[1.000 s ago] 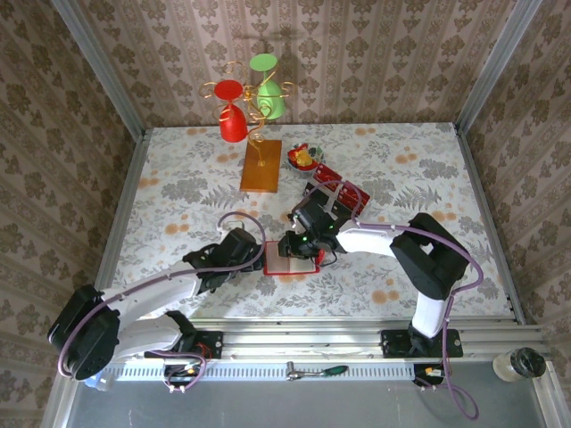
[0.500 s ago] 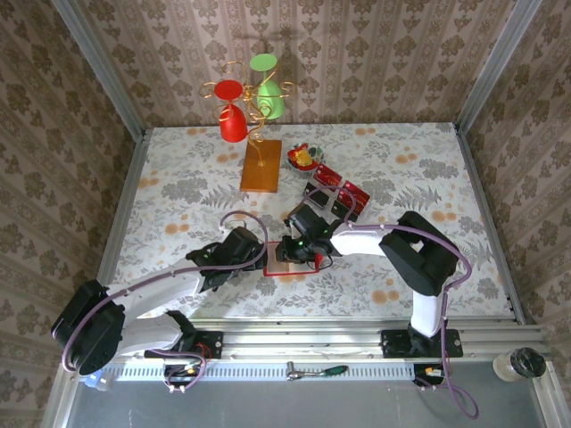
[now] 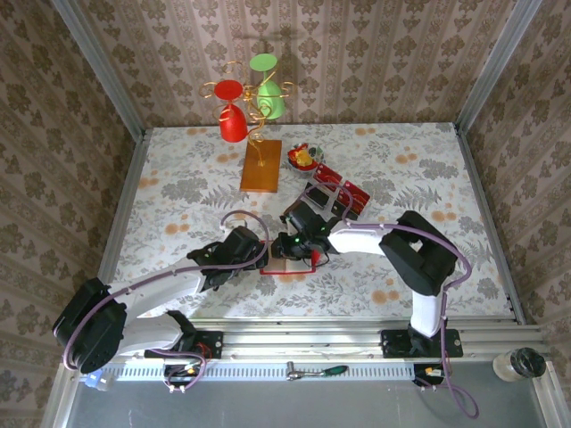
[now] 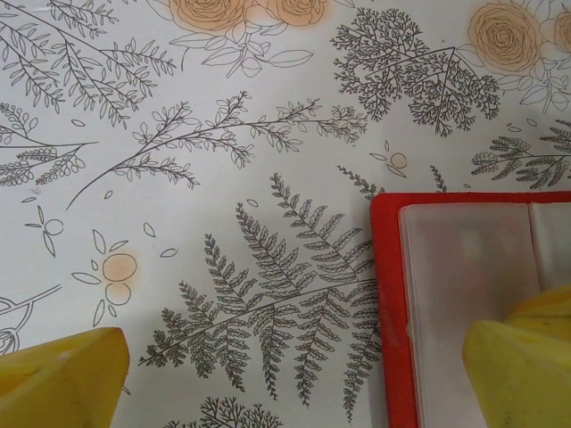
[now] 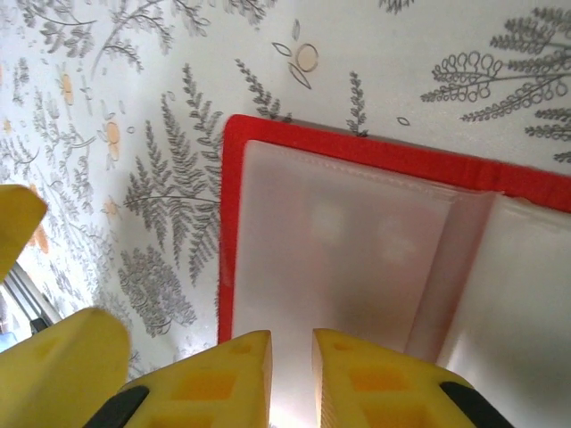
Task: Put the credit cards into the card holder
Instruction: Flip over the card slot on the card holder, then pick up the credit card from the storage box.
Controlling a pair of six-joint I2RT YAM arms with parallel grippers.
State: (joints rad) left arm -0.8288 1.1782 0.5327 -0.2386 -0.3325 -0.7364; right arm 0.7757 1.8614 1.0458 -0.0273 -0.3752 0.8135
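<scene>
Where both arms meet at top-view centre, holder (image 3: 287,271) is mostly covered; it lies open on table (image 4: 178,134). Left gripper (image 4: 285,370) spread wide, one finger over the pale inside. Right gripper (image 5: 292,357) nearly closed, low over it; contents unclear. Cards (image 3: 348,192) lie up-right.
</scene>
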